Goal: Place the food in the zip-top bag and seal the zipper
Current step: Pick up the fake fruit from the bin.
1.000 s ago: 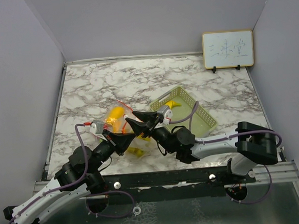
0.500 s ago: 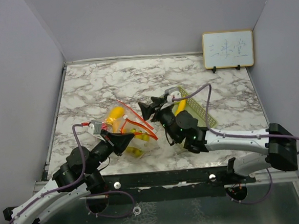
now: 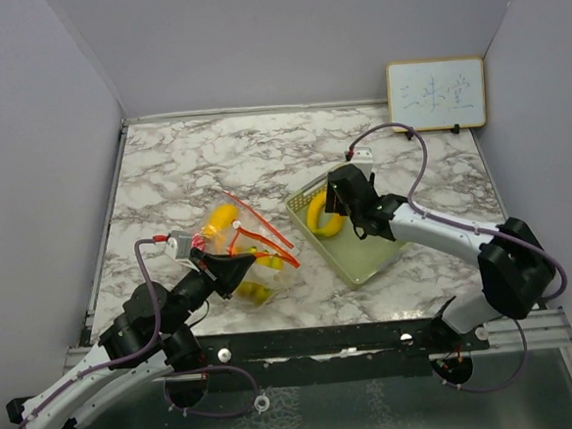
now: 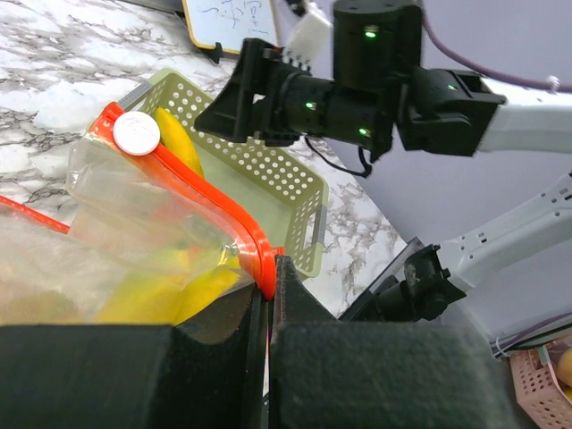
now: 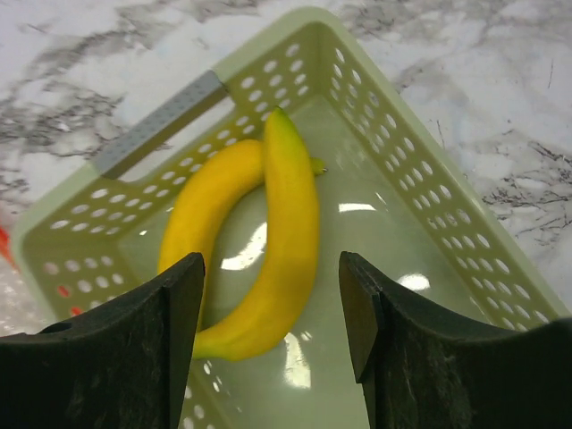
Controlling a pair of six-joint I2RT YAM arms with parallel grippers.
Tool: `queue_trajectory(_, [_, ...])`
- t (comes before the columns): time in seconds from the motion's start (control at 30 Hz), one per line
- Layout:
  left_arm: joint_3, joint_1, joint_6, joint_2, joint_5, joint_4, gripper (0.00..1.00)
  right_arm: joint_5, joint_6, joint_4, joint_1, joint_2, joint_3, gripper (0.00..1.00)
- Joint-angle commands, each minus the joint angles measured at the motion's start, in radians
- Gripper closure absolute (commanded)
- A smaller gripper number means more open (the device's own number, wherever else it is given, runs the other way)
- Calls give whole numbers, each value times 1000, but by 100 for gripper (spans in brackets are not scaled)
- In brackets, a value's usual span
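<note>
The clear zip-top bag (image 3: pixel 242 257) lies left of centre with yellow and orange food (image 3: pixel 221 219) inside it. Its red-orange zipper (image 4: pixel 219 214) curves along the open mouth, with a white slider (image 4: pixel 136 133) on it. My left gripper (image 4: pixel 268 286) is shut on the zipper strip at the bag's near corner; it also shows in the top view (image 3: pixel 233 269). Two yellow bananas (image 5: pixel 268 241) lie in the pale green tray (image 5: pixel 161 121). My right gripper (image 5: pixel 273 308) is open above them, one finger on each side, and shows in the top view (image 3: pixel 336 206).
The green tray (image 3: pixel 377 257) sits right of the bag on the marble table. A small whiteboard (image 3: pixel 436 94) stands at the back right corner. Grey walls close in the left, right and back sides.
My right arm has swung right and away from the bag's mouth to above the tray. The tray has stayed where it was. My left gripper has kept its hold on the zipper.
</note>
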Motion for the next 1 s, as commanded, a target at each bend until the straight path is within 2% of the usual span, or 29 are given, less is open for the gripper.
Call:
queue_trajectory(0.0, [-12, 4, 4, -24, 25, 56, 100, -144, -13, -51, -58, 131, 97, 39])
queue_trajectory(0.2, [-11, 4, 6, -41, 19, 43, 100, -216, -43, 34, -132, 250, 150, 40])
queue_trajectory(0.43, [3, 4, 15, -52, 13, 19, 100, -156, -70, 13, -164, 322, 163, 41])
queue_trajectory(0.57, [3, 4, 16, -52, 5, 22, 100, -194, -83, 49, -177, 350, 142, 43])
queue_trajectory(0.63, [3, 4, 17, -51, 11, 31, 100, -208, -86, 53, -180, 369, 141, 54])
queue_trajectory(0.77, [0, 4, 11, -48, 29, 41, 100, -198, -77, 34, -181, 353, 129, 92])
queue_trajectory(0.8, [0, 4, 10, -48, 30, 42, 100, -183, -74, 32, -181, 329, 119, 97])
queue_trajectory(0.97, [1, 4, 5, -43, 31, 41, 100, -170, -131, 93, -167, 97, 35, 98])
